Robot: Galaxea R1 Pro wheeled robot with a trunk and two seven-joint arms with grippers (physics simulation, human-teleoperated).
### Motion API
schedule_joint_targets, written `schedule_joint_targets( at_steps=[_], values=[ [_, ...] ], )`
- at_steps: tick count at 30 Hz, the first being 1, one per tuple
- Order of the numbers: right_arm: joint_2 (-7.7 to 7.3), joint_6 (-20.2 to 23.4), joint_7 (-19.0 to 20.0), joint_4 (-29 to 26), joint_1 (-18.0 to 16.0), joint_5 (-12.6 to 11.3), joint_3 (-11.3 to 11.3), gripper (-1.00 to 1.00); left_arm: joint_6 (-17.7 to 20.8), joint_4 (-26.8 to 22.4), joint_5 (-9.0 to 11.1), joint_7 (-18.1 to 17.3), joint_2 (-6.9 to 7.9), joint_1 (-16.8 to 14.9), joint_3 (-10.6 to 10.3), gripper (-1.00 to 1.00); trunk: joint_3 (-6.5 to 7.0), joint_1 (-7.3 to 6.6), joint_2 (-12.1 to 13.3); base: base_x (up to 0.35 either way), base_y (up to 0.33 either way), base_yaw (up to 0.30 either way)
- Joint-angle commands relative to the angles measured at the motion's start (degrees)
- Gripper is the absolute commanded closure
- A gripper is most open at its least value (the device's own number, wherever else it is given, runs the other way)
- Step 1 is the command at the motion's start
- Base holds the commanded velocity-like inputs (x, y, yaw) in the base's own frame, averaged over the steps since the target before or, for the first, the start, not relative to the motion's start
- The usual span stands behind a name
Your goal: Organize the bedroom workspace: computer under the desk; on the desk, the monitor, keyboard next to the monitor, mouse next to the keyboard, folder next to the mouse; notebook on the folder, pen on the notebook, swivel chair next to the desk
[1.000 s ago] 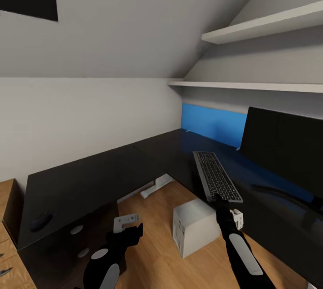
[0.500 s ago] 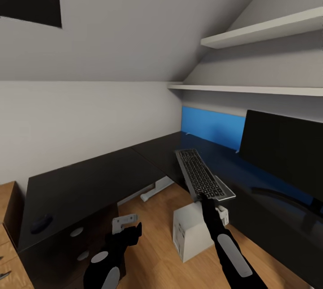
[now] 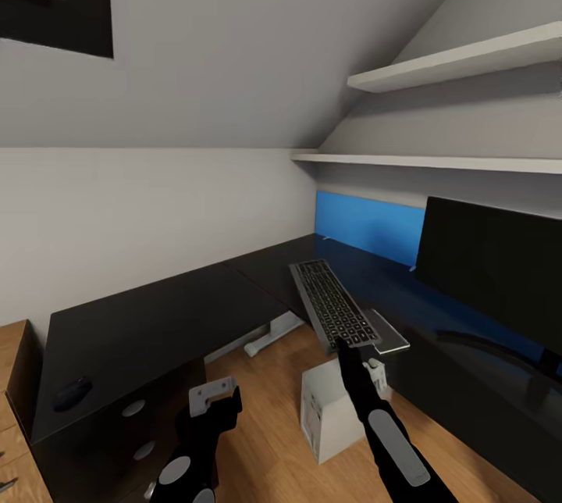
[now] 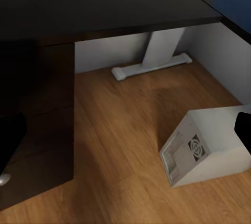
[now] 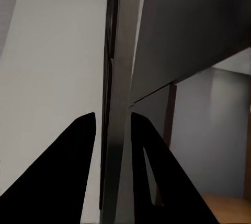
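The counter [image 3: 156, 323] is the landmark: a long black L-shaped top running along the pale wall and turning the corner under the sloped ceiling, with a bright blue back panel [image 3: 367, 226] rising behind its far wing. Two white wall shelves [image 3: 460, 58] hang above that wing. The monitor [image 3: 492, 261] stands on the counter in front of the blue panel, its wide black screen upright. The computer [image 3: 328, 409], a small white box, sits on the wood floor [image 3: 265, 440] beside the counter's inner edge, near the white counter foot [image 4: 149, 65]; the left wrist view shows its vented side. The keyboard [image 3: 332, 304] is lifted just above the counter's inner corner, tilted, one end in the right gripper [image 3: 341, 345], whose fingers [image 5: 68, 172] are clamped on its thin edge. The left gripper [image 3: 215, 397] hangs low in front of the counter's drawers [image 3: 136, 429]; whether its fingers are apart or together I cannot tell. The mouse [image 3: 72, 392] lies on the counter's near end, well apart from the keyboard.
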Motion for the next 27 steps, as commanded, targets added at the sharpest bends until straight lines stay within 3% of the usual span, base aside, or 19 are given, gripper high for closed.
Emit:
schedule_joint_targets(
  at_steps=[1,17,27],
  values=[
    [-0.03,-0.35,0.37,0.10,-0.05,-0.67,0.40,1.00,0.20,-0.05,0.38,0.46,0.02,-0.05,-0.08,-1.00,0.03,0.00,-0.04,0.000,0.000,0.000],
    [-0.04,-0.20,0.23,0.51,-0.05,-0.83,1.15,1.00,0.24,0.26,0.45,0.52,0.02,-0.01,-0.10,-1.00,0.68,0.00,-0.04,0.000,0.000,0.031],
    [0.05,-0.09,-1.02,0.95,-0.05,-0.82,1.35,1.00,0.21,0.26,0.45,0.52,0.02,-0.04,-0.10,-1.00,0.90,0.00,-0.04,0.000,0.000,0.205]
  ],
)
